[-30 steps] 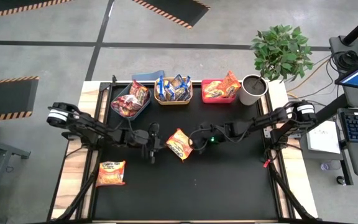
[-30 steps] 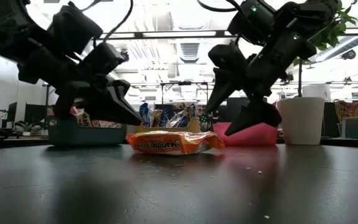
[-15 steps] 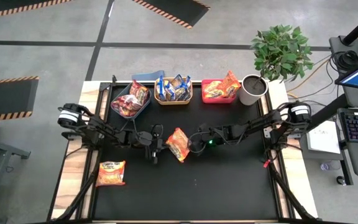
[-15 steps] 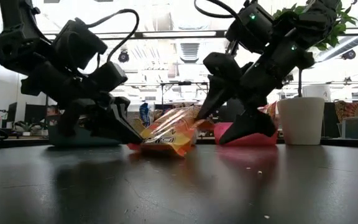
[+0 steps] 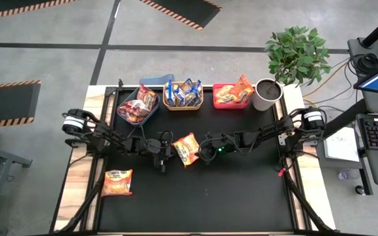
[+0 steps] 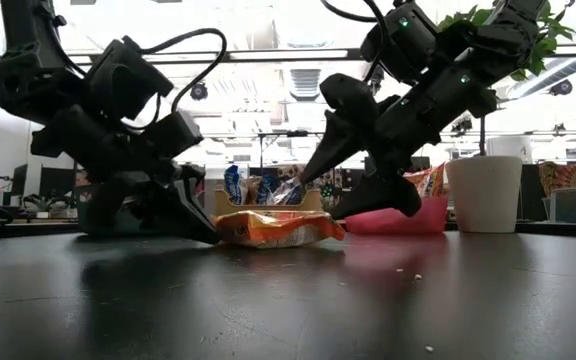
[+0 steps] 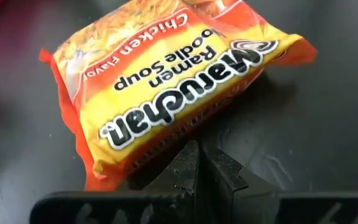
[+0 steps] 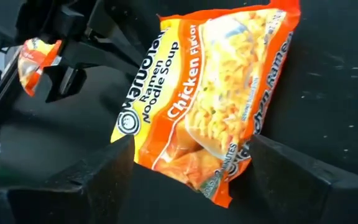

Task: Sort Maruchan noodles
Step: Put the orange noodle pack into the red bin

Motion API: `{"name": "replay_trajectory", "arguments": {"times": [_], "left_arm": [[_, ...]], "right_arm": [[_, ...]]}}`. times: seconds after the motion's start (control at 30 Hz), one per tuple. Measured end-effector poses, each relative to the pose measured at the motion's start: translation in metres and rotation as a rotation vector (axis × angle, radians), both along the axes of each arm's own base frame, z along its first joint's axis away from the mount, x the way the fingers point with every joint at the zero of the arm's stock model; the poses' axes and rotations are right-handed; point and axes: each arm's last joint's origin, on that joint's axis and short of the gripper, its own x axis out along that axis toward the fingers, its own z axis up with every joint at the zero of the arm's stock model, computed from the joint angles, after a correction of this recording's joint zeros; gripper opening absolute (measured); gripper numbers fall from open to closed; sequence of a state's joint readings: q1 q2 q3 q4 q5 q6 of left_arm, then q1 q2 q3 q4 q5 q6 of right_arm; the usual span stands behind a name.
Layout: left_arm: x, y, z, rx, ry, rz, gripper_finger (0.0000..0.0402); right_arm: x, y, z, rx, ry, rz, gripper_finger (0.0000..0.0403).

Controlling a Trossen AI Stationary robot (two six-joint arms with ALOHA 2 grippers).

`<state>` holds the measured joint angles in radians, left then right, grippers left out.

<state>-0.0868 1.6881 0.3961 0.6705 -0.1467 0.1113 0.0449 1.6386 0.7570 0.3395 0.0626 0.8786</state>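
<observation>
Two grippers of mine meet at one noodle packet (image 5: pixel 187 149) in the middle of the high view. My left gripper (image 5: pixel 165 156) has its jaws pressed together, the tips against the packet's near edge; my right gripper (image 5: pixel 200 151) has its jaws spread wide, one finger (image 8: pixel 98 171) on each side of the packet's end, and I cannot tell whether they touch it. The packet lies on the black table (image 5: pixel 241 190), printed face up, reading chicken flavor.

Outward from there, a second loose packet (image 5: pixel 117 181) lies at the lower left of the high view, well apart from both arms. Three bins stand in a row along the upper edge of the table: a blue bin (image 5: pixel 151 115) at the left holding red-trimmed packets, a yellow bin (image 5: pixel 183 103) in the middle with blue-trimmed ones, a red bin (image 5: pixel 225 103) at the right with orange ones. Just right of the red bin stands a white pot (image 5: pixel 266 95), with a leafy plant (image 5: pixel 297 52) behind it. In the low view the packet and my arms stand in front of the bins.
</observation>
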Motion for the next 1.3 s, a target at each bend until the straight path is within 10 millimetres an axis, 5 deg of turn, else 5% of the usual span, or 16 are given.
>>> {"name": "replay_trajectory", "arguments": {"times": [0.47,1.3], "left_arm": [[0.001,0.001,0.034,0.107,-0.156,-0.065,0.0001],[0.005,0.013,0.008,0.122,-0.085,0.116,0.0001]], "right_arm": [[-0.002,-0.005,-0.003,-0.012,0.036,-0.029,0.03],[-0.003,-0.006,-0.003,0.065,0.037,-0.122,0.0304]]}}
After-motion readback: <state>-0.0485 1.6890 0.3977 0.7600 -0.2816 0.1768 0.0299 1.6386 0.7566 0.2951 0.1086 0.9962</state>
